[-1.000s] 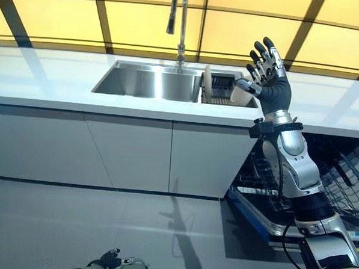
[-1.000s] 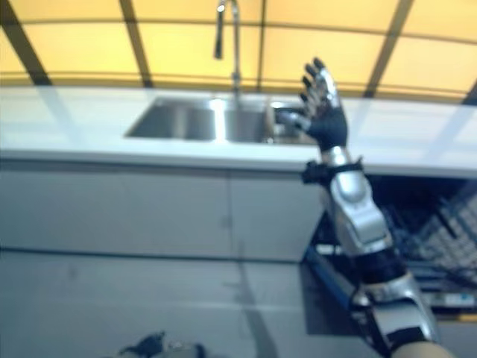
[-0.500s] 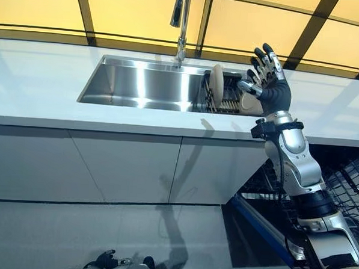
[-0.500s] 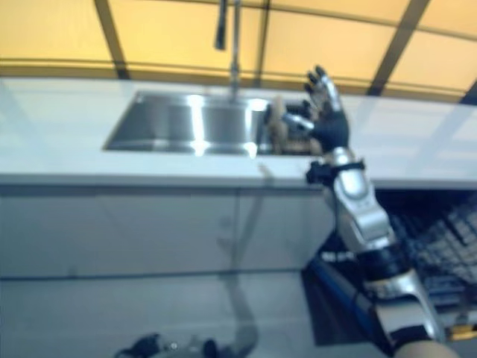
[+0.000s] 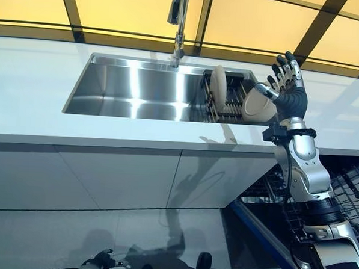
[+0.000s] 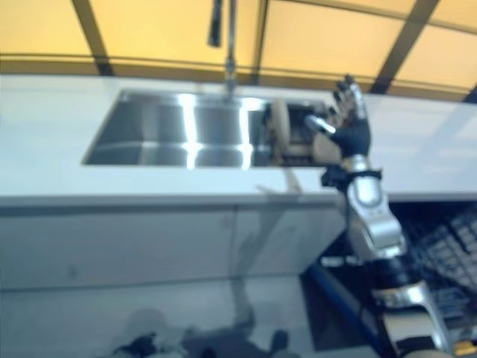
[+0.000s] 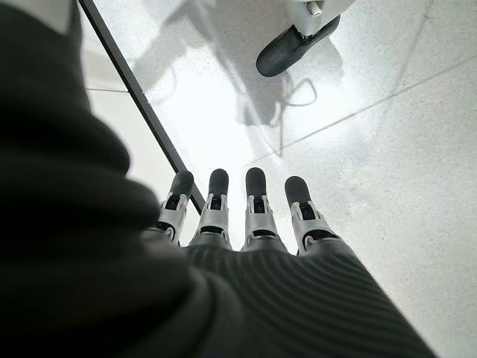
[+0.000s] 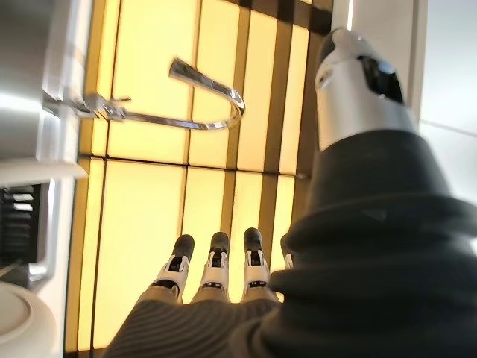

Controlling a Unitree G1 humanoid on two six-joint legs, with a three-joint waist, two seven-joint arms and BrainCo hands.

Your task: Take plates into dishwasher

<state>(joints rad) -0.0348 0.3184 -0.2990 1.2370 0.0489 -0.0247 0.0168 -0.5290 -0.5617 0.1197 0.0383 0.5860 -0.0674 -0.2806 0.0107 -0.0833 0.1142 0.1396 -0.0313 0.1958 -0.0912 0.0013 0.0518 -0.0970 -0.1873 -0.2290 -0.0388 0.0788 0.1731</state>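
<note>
dishwasher [image 5: 345, 197] (right side) cut off

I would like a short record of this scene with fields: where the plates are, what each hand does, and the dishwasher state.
plates: two, one upright plate in the rack inside the sink, one tilted plate at the rack's right end
right hand: raised beside the tilted plate, fingers straight, holding nothing
left hand: low over the floor, fingers straight, empty
dishwasher: open, below the counter, right of the sink
</note>
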